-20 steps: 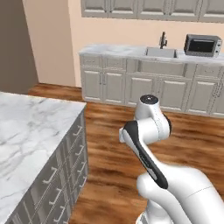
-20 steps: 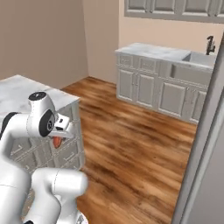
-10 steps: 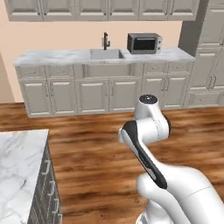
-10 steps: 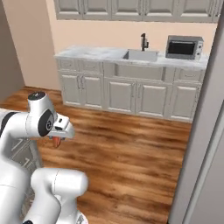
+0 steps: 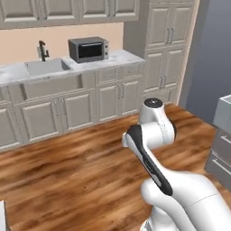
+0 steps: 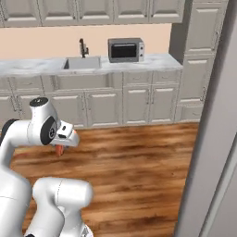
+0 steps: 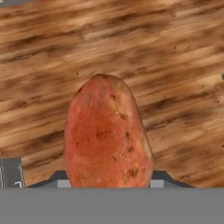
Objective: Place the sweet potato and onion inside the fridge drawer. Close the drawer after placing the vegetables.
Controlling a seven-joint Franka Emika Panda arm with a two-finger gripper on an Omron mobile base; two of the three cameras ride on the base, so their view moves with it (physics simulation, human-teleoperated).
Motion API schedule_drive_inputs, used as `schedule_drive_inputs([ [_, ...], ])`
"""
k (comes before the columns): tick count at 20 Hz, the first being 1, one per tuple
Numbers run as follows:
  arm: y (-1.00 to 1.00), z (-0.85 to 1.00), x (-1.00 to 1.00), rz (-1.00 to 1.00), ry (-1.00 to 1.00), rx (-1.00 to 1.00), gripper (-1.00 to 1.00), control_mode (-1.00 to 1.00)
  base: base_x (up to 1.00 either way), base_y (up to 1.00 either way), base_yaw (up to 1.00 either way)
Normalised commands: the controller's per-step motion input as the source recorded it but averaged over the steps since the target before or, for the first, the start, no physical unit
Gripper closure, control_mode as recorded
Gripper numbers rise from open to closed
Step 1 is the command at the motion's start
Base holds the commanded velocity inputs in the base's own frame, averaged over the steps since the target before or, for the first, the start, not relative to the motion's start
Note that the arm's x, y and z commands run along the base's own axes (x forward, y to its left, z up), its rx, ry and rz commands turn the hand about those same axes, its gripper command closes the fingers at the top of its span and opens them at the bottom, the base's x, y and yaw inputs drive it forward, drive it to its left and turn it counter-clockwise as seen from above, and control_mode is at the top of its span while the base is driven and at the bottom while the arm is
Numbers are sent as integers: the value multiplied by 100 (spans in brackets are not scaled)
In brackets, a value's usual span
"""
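Note:
An orange-red sweet potato (image 7: 107, 133) stands tall in the hand view, with my gripper (image 7: 108, 180) shut on its lower end. Wood floor lies under it. In the right base view the sweet potato (image 6: 59, 151) hangs below my gripper (image 6: 60, 145) at the left, high above the floor. A pale grey-white box corner (image 5: 224, 112) at the right edge of the left base view looks like the fridge drawer, far from the hand. The onion is out of view.
A cabinet run with a sink (image 5: 43, 67) and a microwave (image 6: 125, 49) lines the far wall. A tall grey fridge door (image 6: 210, 152) stands close on the right. Flat-fronted grey drawers (image 5: 221, 158) sit below the pale box. Wood floor (image 6: 139, 157) lies between.
Both base views have swung across the kitchen, so the base has turned: the marble island has left the picture and the tall cabinets and fridge have come in. The gripper still holds the sweet potato.

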Motion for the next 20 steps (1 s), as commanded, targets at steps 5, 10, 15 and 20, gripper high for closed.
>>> schedule_drive_inputs([
  [5, 0, 0, 0, 0, 0, 0, 100, 100, 63, 32, -62],
  [10, 0, 0, 0, 0, 0, 0, 100, 100, 53, 54, -70],
  [15, 0, 0, 0, 0, 0, 0, 100, 100, 57, 37, -68],
  [20, 0, 0, 0, 0, 0, 0, 100, 100, 64, 25, -65],
])
